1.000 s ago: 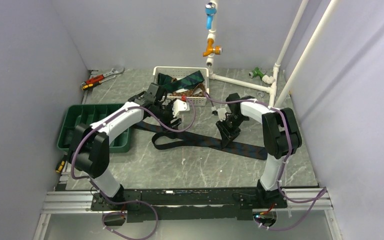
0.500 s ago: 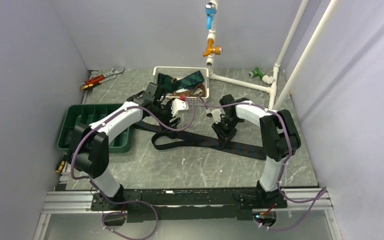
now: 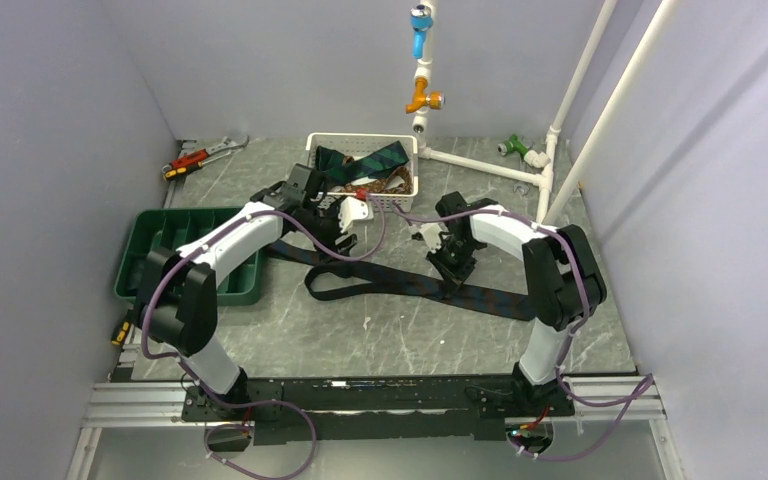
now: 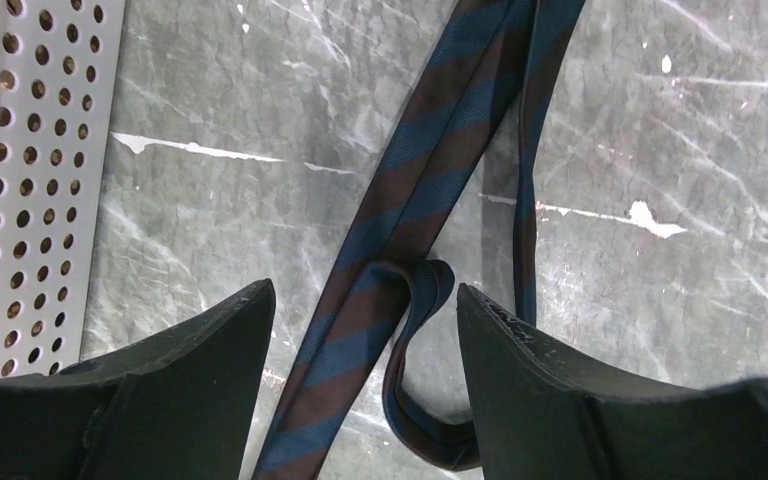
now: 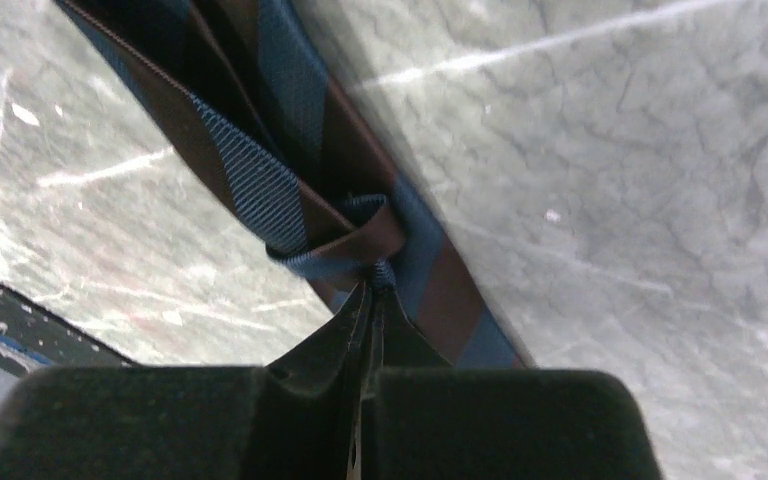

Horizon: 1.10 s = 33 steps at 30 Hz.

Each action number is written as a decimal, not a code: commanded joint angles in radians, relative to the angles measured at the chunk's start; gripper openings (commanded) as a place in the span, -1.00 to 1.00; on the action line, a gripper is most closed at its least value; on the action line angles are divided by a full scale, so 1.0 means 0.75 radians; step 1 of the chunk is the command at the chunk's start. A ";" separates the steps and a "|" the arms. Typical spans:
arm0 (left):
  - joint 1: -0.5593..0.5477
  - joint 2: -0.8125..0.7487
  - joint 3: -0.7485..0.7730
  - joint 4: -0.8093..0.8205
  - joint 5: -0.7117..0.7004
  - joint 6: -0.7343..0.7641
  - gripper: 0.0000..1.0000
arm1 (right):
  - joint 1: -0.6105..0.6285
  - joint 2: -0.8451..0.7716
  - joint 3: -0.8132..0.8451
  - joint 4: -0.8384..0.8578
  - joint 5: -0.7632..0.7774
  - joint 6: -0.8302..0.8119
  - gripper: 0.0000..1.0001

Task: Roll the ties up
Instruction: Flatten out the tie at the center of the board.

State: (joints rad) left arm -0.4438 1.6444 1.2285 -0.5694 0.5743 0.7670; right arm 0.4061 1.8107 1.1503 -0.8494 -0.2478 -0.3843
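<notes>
Tie (image 3: 410,283) is lying long across the table (image 3: 410,345). The right end effector (image 5: 370,287) is pinching one fold tight, likely to start rolling; the left end effector (image 4: 365,305) is hanging wide above.

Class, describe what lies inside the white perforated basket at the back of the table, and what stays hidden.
Inside the white basket lie a dark green striped tie and a brown patterned tie. The basket's floor and anything beneath them is covered.
</notes>
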 commanded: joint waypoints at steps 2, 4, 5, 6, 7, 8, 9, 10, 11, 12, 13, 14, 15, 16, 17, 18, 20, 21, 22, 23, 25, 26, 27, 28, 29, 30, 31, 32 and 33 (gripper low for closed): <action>0.007 -0.059 -0.024 -0.129 0.054 0.235 0.46 | -0.031 -0.124 0.034 -0.152 0.080 -0.082 -1.00; 0.005 -0.084 -0.086 -0.146 0.039 0.356 0.52 | -0.071 -0.143 0.002 -0.169 0.097 -0.113 -1.00; 0.006 -0.098 -0.120 -0.152 0.030 0.424 0.59 | -0.094 -0.152 -0.018 -0.174 0.102 -0.128 -1.00; 0.005 -0.111 -0.158 -0.150 0.017 0.478 0.64 | -0.118 -0.160 -0.040 -0.176 0.108 -0.140 -1.00; 0.006 -0.122 -0.182 -0.143 0.003 0.526 0.67 | -0.142 -0.162 -0.053 -0.181 0.111 -0.152 -1.00; 0.006 -0.127 -0.203 -0.141 -0.010 0.571 0.69 | -0.169 -0.164 -0.061 -0.189 0.112 -0.159 -1.00; 0.006 -0.129 -0.218 -0.143 -0.023 0.617 0.71 | -0.197 -0.166 -0.062 -0.199 0.112 -0.168 -1.00; 0.005 -0.128 -0.231 -0.141 -0.036 0.672 0.74 | -0.224 -0.169 -0.061 -0.212 0.111 -0.178 -1.00; 0.006 -0.124 -0.237 -0.142 -0.054 0.698 0.75 | -0.255 -0.179 -0.064 -0.221 0.115 -0.190 -1.00; 0.008 -0.120 -0.238 -0.148 -0.068 0.737 0.75 | -0.288 -0.191 -0.071 -0.227 0.123 -0.205 -1.00; 0.008 -0.117 -0.236 -0.153 -0.074 0.779 0.75 | -0.319 -0.206 -0.085 -0.230 0.132 -0.222 -1.00; 0.016 -0.118 -0.233 -0.161 -0.072 0.817 0.74 | -0.351 -0.221 -0.101 -0.236 0.143 -0.239 -1.00; 0.031 -0.120 -0.230 -0.165 -0.059 0.857 0.74 | -0.391 -0.236 -0.118 -0.240 0.154 -0.258 -1.00; 0.041 -0.120 -0.228 -0.166 -0.051 0.894 0.74 | -0.410 -0.248 -0.140 -0.240 0.164 -0.275 -1.00; 0.049 -0.119 -0.224 -0.161 -0.049 0.929 0.74 | -0.434 -0.261 -0.163 -0.237 0.174 -0.291 -1.00; 0.057 -0.114 -0.222 -0.151 -0.046 0.962 0.74 | -0.453 -0.271 -0.180 -0.231 0.177 -0.302 -1.00; 0.064 -0.086 -0.205 -0.117 -0.043 0.991 0.74 | -0.477 -0.287 -0.201 -0.224 0.165 -0.306 -1.00; 0.064 -0.057 -0.181 -0.109 -0.044 1.003 0.72 | -0.482 -0.292 -0.202 -0.226 0.151 -0.302 -1.00; 0.064 -0.020 -0.150 -0.107 -0.044 1.008 0.71 | -0.488 -0.297 -0.198 -0.236 0.130 -0.302 -1.00; 0.064 0.019 -0.110 -0.100 -0.054 0.998 0.69 | -0.492 -0.306 -0.193 -0.241 0.116 -0.294 -1.00; 0.067 0.109 -0.010 -0.086 -0.075 0.969 0.62 | -0.498 -0.324 -0.173 -0.264 0.085 -0.295 -1.00; 0.068 0.157 0.032 -0.080 -0.087 0.967 0.61 | -0.500 -0.335 -0.165 -0.271 0.066 -0.294 -1.00; 0.069 0.201 0.070 -0.069 -0.112 0.974 0.61 | -0.502 -0.344 -0.159 -0.276 0.058 -0.292 -1.00; 0.067 0.248 0.099 -0.058 -0.143 0.982 0.62 | -0.503 -0.347 -0.150 -0.284 0.046 -0.294 -1.00; 0.066 0.289 0.130 -0.045 -0.162 0.990 0.64 | -0.504 -0.348 -0.140 -0.291 0.040 -0.290 -1.00; 0.066 0.326 0.161 -0.038 -0.181 0.999 0.65 | -0.503 -0.345 -0.135 -0.294 0.040 -0.284 -1.00; 0.065 0.370 0.196 -0.049 -0.204 1.012 0.65 | -0.503 -0.343 -0.132 -0.300 0.040 -0.282 -1.00; 0.064 0.409 0.236 -0.076 -0.225 1.030 0.65 | -0.502 -0.341 -0.126 -0.301 0.040 -0.277 -1.00; 0.064 0.452 0.272 -0.108 -0.251 1.040 0.62 | -0.501 -0.339 -0.121 -0.303 0.046 -0.271 -1.00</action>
State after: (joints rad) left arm -0.3962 1.8946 1.3388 -0.6125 0.4526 1.4841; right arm 0.0338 1.5826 1.0161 -1.0431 -0.1898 -0.5846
